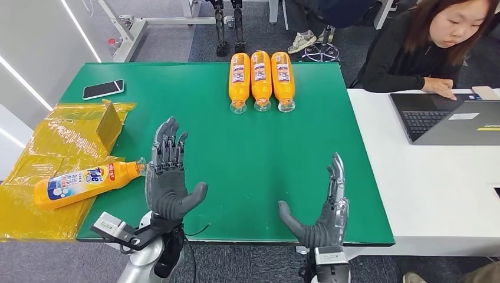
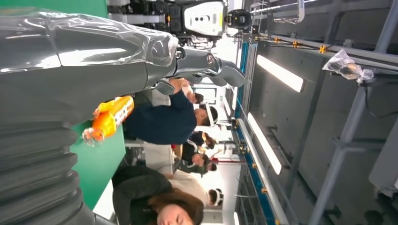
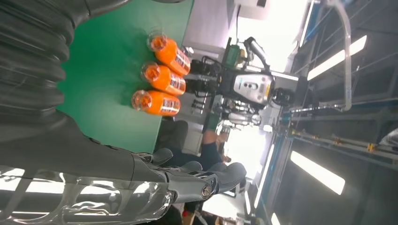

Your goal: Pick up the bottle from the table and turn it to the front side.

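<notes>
Bottle [image 1: 82, 184] waited on its side at the table's left edge, ungrasped.

From my head view, it lay on yellow plastic sheeting [image 1: 56, 147] with its Tide label up and its cap just beside my left hand [image 1: 170, 171], whose fingers were spread and held nothing; I judged the hand was poised there to reach across for it. My right hand [image 1: 324, 209] stood edge-up over the green table [image 1: 247, 153], open and empty too. Three orange bottles [image 1: 261, 79] lay in a row at the far side, probably already done. From my left wrist, one orange bottle [image 2: 110, 119] showed past my grey cover. From my right wrist, the three bottles [image 3: 162, 77] lay well apart from my extended fingers [image 3: 206, 180].
</notes>
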Action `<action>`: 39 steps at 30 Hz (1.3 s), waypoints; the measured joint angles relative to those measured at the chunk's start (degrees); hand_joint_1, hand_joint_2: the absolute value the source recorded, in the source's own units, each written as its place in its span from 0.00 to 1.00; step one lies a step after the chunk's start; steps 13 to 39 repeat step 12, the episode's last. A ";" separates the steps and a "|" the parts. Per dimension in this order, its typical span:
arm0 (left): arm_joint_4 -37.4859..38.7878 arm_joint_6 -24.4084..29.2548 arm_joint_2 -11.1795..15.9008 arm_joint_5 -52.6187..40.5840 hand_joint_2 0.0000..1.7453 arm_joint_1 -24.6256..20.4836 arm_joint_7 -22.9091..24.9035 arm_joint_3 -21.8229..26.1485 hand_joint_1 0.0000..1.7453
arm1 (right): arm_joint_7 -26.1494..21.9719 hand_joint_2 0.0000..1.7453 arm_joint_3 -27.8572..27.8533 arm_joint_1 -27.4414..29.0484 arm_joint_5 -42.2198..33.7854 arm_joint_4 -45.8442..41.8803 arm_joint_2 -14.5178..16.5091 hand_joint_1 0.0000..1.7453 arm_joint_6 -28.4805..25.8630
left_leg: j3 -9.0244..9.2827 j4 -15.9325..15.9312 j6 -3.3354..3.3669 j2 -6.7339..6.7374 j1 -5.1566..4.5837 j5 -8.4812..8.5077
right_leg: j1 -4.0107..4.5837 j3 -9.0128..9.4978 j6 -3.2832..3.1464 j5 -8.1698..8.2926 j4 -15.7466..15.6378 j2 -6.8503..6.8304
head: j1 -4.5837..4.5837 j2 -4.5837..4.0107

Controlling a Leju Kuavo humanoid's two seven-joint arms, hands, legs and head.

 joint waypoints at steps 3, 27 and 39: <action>0.52 1.12 0.03 -0.65 1.00 -0.28 0.00 0.22 0.00 | 0.45 1.00 -0.91 -0.60 0.16 0.63 0.69 0.00 3.35 | 0.00 0.00 0.00 0.00 0.00 0.00 | 0.00 0.00 0.00 0.00 0.00 0.00 | 0.00 0.00; 1.26 1.36 0.08 -2.71 1.00 -0.71 0.00 1.32 0.00 | 1.49 1.00 -2.46 -1.37 0.06 1.33 1.50 0.00 7.80 | 0.00 0.00 0.00 0.00 0.00 0.00 | 0.00 0.00 0.00 0.00 0.00 0.00 | 0.01 0.00; 1.26 1.36 0.08 -2.71 1.00 -0.71 0.00 1.32 0.00 | 1.49 1.00 -2.46 -1.37 0.06 1.33 1.50 0.00 7.80 | 0.00 0.00 0.00 0.00 0.00 0.00 | 0.00 0.00 0.00 0.00 0.00 0.00 | 0.01 0.00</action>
